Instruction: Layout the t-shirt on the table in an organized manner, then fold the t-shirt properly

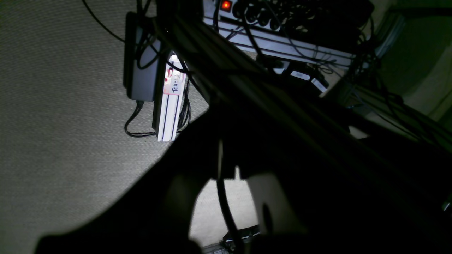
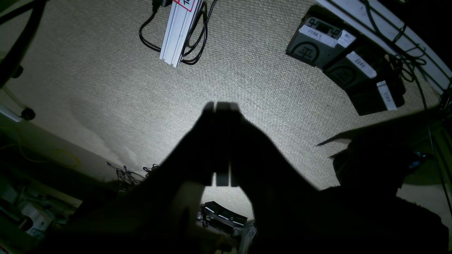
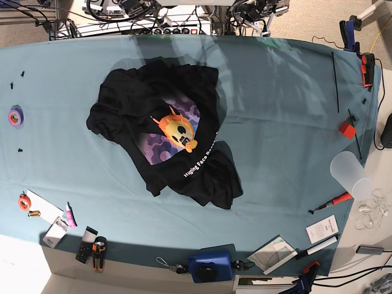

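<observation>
The crumpled black cotton t-shirt [image 3: 168, 138] w/ orange face print lay on the teal cloth-covered table [image 3: 282, 122]; right gripper [image 2: 222, 106] fingers pressed together, left gripper's fingers indiscernible.

My right gripper [image 2: 222, 106] shows as a dark silhouette at centre frame, fingers pressed together with only a thin seam between them. Behind it lies pale woven carpet [image 2: 106, 88]. A white aluminium rail [image 2: 180, 31] hangs in from the top edge, with black cable [image 2: 148, 38] looped around it on both sides. At the top right corner, three dark boxes [image 2: 342, 67] with white labels sit in a row beside a white beam [image 2: 388, 31]. The lower part of the frame is too dark to read.
</observation>
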